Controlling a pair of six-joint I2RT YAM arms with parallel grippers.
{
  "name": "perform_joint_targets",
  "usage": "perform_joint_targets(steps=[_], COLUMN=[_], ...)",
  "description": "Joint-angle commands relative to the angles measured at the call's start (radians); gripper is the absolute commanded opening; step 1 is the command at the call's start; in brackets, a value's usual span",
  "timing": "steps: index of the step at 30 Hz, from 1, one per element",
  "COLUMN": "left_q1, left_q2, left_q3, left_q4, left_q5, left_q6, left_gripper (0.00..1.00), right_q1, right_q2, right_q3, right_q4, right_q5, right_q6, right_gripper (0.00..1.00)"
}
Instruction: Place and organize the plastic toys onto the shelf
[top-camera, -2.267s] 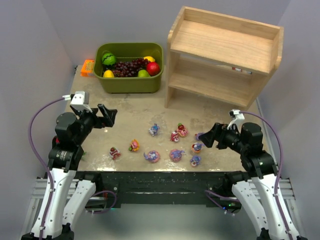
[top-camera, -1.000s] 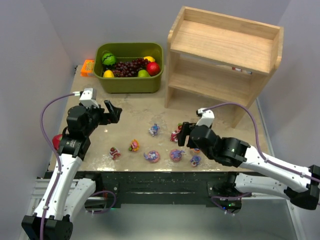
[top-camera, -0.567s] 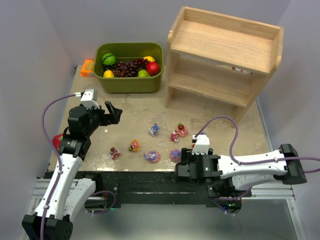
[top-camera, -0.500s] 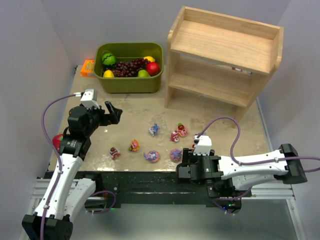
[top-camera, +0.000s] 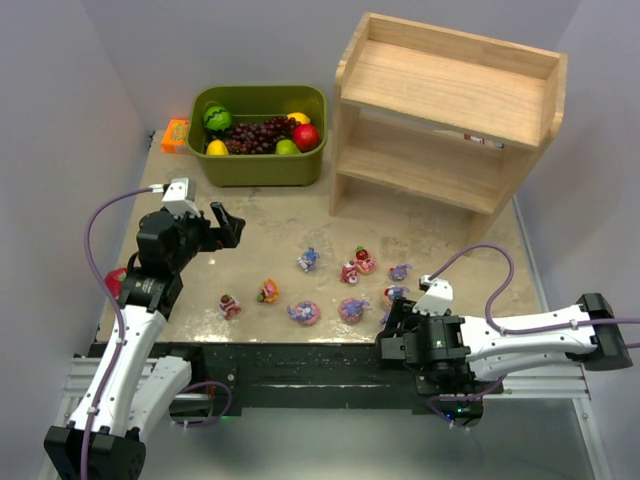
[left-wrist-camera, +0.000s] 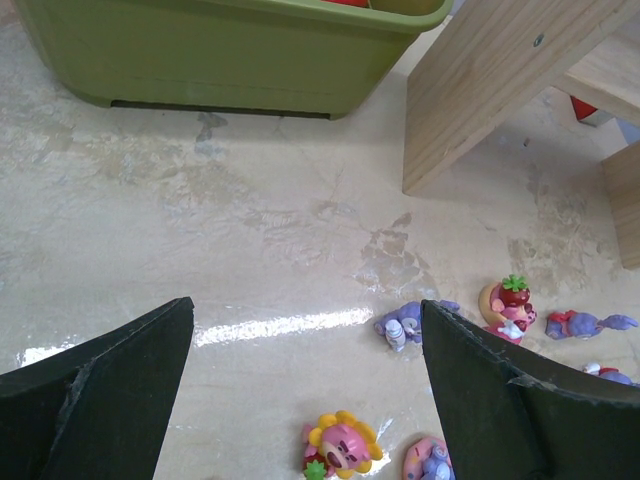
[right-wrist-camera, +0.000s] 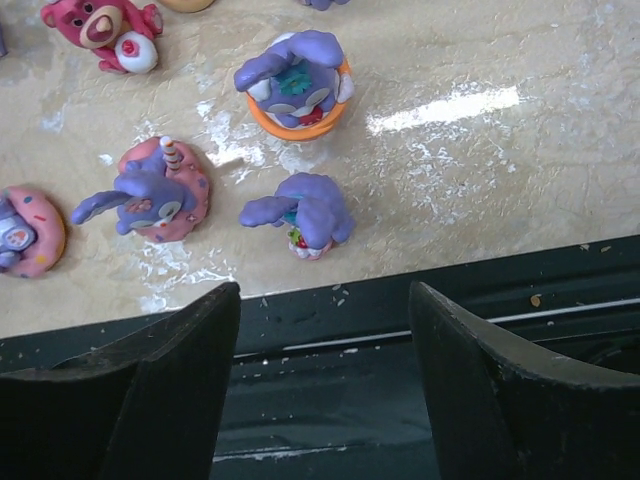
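Near the bench's (top-camera: 280, 230) front edge, the right arm's jaws hung apart over a toppled purple plastic bunny figurine (right-wrist-camera: 300, 215); the pick seemed in hand, needing descent and closure.

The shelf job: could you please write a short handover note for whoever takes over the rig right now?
Left pincer: open, empty, held above the table, short of the green bin.
Right pincer: open, empty, low at the table's near edge, a lying purple bunny just ahead of it.
Toys: all visible figurines sit loose on the table between the arms, in front of the shelf.
Done: no toy on either tier.
Left: pick up every figurine and line them up on the shelf; the purple bunny looks the likeliest first pick.
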Motion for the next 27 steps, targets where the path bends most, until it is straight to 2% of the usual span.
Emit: perform_joint_targets(steps=[1,8,18,27], left_q1=[0.008,0.008,0.008,0.008], left_q2=[0.005,0.011,0.015,0.024], left_q3=[-0.007,-0.007,-0.004,-0.002], left_q4=[0.034,0.032,0.026,0.024], left_q5=[0.01,0.01,0.002,0.002], left_q6=[0.002,0.002,0.004,0.007], left_gripper=[1.0,0.99,1.0,1.0], right_q1=[0.006,-0.005,-0.201,-0.221], right_q2=[0.025,0.066,0.084,0.17], right_q3=[-0.041,-0.08,-0.146,-0.178], right_q4=[0.046,0.141,0.455,0.511], right_q5=[0.092,0.147,0.123,0.091], right_q6=[0.101,0.072,-0.247,-0.246], right_gripper=[0.69,0.66,0.62,0.58])
